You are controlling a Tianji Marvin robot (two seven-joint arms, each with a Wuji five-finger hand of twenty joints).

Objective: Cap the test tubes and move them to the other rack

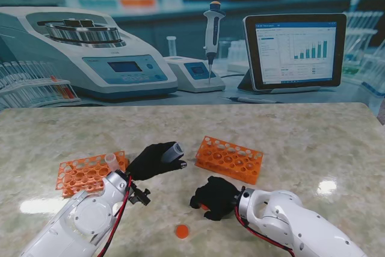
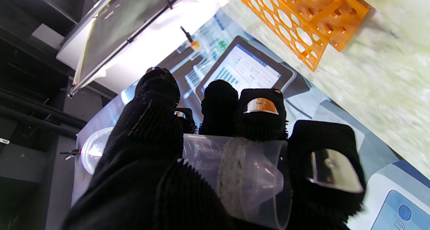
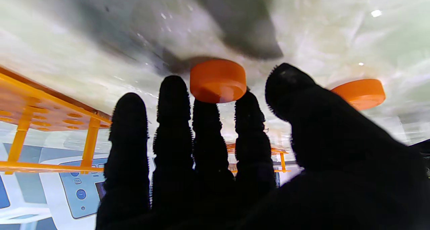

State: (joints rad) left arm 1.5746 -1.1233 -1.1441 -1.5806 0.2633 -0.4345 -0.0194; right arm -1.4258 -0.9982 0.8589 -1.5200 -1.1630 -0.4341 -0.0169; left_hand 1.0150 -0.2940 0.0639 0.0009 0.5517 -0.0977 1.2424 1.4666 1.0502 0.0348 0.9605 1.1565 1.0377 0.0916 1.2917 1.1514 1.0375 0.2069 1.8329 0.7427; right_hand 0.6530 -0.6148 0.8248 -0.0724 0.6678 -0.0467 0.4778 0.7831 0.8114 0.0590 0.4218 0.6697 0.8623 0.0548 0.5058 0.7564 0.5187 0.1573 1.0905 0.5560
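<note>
**Inspector:** State of the left hand [image 1: 157, 159]?

**Aide:** Clamped around a clear tube [image 2: 235, 176]. In the stand view the tube's open mouth sticks out past the fingers toward about two o'clock, so its long axis lies tilted, closer to level than upright. No cap on it.

**Inspector:** And the right hand [image 1: 215, 198]?

**Aide:** Low over the table [image 1: 301, 130], palm down, fingers spread and gripping nothing. Its wrist view shows an orange cap [image 3: 217, 80] lying flat on the table just past the middle fingertips; whether they touch it I cannot tell. A second cap [image 3: 359, 92] lies beyond the thumb. In the stand view a cap [image 1: 181, 231] sits at about seven o'clock from the right hand, nearer to me.

**Inspector:** The relation that decides the next move?

**Aide:** The first cap to the right hand. It lies straight ahead of the fingers, so I judge the right hand is the one to take it. The left is occupied. From the right hand, the tube mouth is at roughly eleven o'clock, near but apart.

**Inspector:** Racks?

**Aide:** Left rack [image 1: 90, 173] at nine o'clock from the left hand, with one tube [image 1: 112, 161] standing in it. Right rack [image 1: 230, 159] at twelve o'clock from the right hand; its holes look empty.

**Inspector:** Risk?

**Aide:** A flat cap is hard to lift with gloved fingers; it may skid.
</note>
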